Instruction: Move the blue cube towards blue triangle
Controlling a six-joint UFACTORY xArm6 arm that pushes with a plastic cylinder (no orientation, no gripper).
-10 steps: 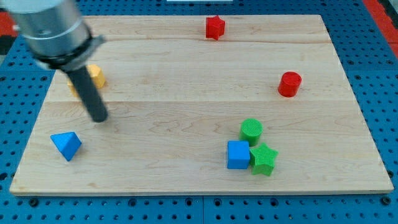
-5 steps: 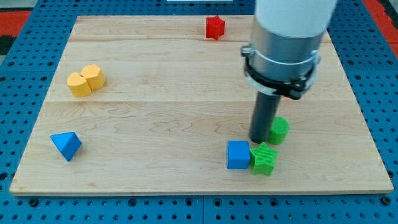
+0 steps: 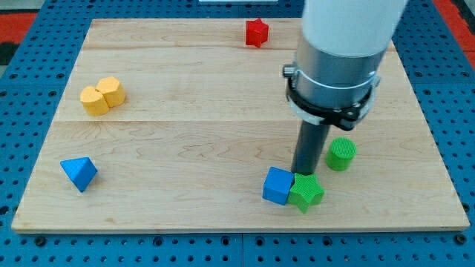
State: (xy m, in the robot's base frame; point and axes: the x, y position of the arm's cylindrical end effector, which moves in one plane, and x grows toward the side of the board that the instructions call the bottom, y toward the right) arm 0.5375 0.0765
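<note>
The blue cube (image 3: 277, 185) lies near the view's bottom, right of centre, turned a little and touching the green star (image 3: 305, 192) on its right. The blue triangle (image 3: 79, 172) lies far off at the view's lower left. My tip (image 3: 303, 172) stands just above the seam between the blue cube and the green star, at the cube's upper right corner. The arm's wide grey body hides the board above it.
A green cylinder (image 3: 341, 154) stands just right of the rod. Two yellow blocks (image 3: 102, 95) sit together at the upper left. A red star (image 3: 257, 32) lies at the top centre. The wooden board (image 3: 185, 133) ends close below the blue cube.
The arm swung from the left side to the right. The tip pushed the green cylinder to the right, then moved level, nudging the blue cube and green star a little left and turning them.
</note>
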